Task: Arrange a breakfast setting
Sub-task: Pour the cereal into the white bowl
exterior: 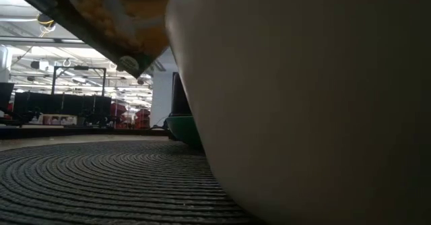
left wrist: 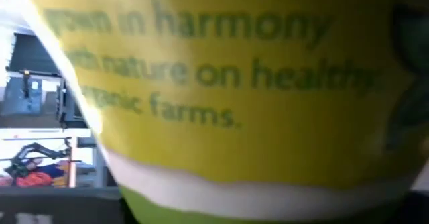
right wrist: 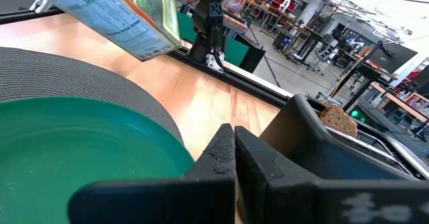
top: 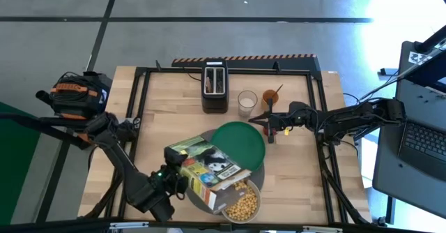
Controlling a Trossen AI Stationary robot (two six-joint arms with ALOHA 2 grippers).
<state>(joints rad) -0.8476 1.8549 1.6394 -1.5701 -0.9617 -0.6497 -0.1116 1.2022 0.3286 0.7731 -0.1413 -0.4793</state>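
The yellow cereal (top: 244,204), a heap of small round puffs, fills the smaller pale bowl (top: 256,191) at the near edge of the round grey woven mat (top: 199,195). Loose and light, it will scatter if the bowl is jolted or tipped, so it is best handled only through the bowl, taken at the rim and kept level. The bowl looks smooth and rigid, likely slippery for narrow jaws.

Above the bowl hangs the printed cardboard cereal box (top: 205,169), tilted with its open end over the cereal; the pour appears largely done. The left gripper (top: 167,181) holds the box from the near left side, jaws clenched on its body as far as the high view suggests. Thin card like this dents under pressure and gets lighter as it empties, so a hold across the narrow faces near the middle seems safest.

The flat green plastic plate (top: 239,144) lies on the mat just behind the bowl, thin-rimmed and light, best pinched at its edge.

The right gripper (right wrist: 233,150) hovers at the plate's far right edge, jaws pressed together with nothing between them. Just beyond it stands the black toaster (top: 214,85) with a brown toast slice (right wrist: 338,120) in its slot; the toast is crumbly, so a gentle pinch on its upper edge would suit. All rests on the pale wooden table (top: 300,163).
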